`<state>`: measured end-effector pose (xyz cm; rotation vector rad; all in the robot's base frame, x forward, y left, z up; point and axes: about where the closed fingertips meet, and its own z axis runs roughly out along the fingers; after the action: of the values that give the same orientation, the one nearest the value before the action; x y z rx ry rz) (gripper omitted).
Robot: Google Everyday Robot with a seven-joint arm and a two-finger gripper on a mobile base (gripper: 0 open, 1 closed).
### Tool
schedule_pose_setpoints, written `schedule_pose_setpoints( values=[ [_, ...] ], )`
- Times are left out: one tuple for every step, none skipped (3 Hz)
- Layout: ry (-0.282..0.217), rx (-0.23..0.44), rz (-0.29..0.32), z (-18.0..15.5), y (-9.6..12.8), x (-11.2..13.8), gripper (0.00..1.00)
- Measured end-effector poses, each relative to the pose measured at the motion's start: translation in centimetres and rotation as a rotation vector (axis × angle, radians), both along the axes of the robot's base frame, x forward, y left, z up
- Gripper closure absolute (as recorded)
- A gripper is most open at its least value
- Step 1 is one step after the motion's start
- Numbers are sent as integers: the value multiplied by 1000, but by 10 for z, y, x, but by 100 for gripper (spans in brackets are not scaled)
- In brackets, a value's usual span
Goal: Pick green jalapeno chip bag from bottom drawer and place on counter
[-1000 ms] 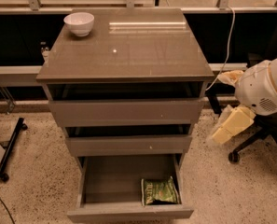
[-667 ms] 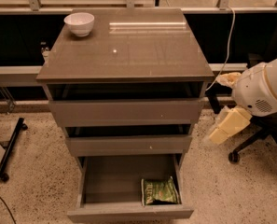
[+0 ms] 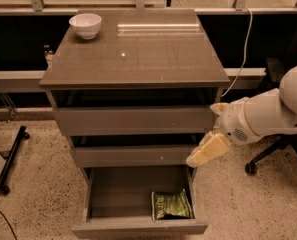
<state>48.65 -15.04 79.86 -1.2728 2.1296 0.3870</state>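
The green jalapeno chip bag (image 3: 171,205) lies flat in the front right corner of the bottom drawer (image 3: 138,228), which is pulled out. The two shallower drawers above it are also slightly out. The counter (image 3: 138,59) is the glossy grey-brown top of the cabinet. My gripper (image 3: 203,134) is at the cabinet's right side, level with the middle drawer and above and to the right of the bag. Its cream fingers (image 3: 208,151) stand apart and hold nothing.
A white bowl (image 3: 85,25) stands at the counter's back left corner. An office chair base (image 3: 268,156) is on the floor at the right, behind my arm. A black stand leg (image 3: 10,159) lies on the speckled floor at the left.
My gripper and arm have moved left and a little down, from beside the chair to the cabinet's right edge. The bag and drawers have not moved.
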Motion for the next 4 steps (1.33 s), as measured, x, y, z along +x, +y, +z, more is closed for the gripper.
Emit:
schedule_pose_setpoints(
  values=[
    [50,95,-66,-56,20,10,0],
    [74,149,-105,-89,28,12,0],
    [81,213,-135,-126,36,18,0],
    [81,213,-135,-126,36,18,0]
  ],
)
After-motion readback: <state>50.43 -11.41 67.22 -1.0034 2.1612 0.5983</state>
